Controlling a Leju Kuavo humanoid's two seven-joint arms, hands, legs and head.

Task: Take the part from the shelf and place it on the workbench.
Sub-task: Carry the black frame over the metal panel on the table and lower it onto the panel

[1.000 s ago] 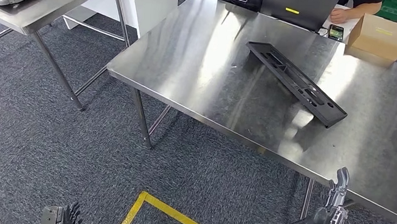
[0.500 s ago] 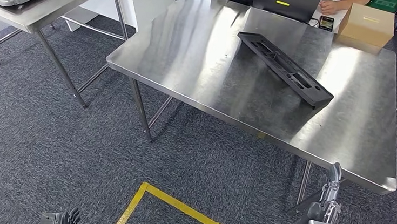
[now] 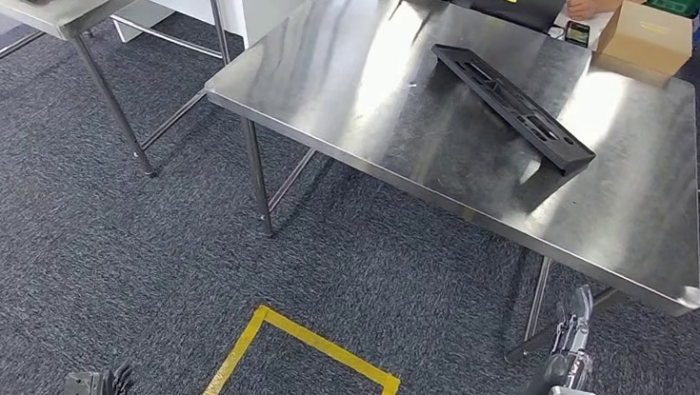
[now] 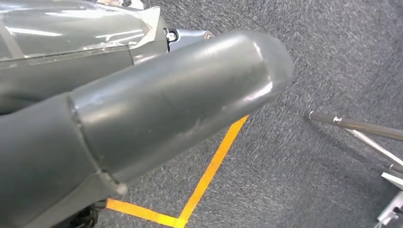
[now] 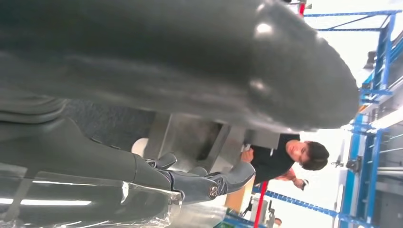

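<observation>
The whole head view has shifted, so the robot is stepping, not the part [image 3: 515,108], which lies flat on the worktop [image 3: 408,145]. Both hands hang low, the right hand [image 3: 570,346] released and holding nothing; the left hand's [image 3: 105,388] state cannot be told. Placement looks complete.

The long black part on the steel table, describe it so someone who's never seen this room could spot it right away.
Find the large stainless steel workbench in the middle of the head view. The black part lies flat on its far right portion, running diagonally toward the right edge. It is a long, narrow, dark plastic strip with slots along it, unlike the squat brown cardboard box at the far right corner behind it.
</observation>
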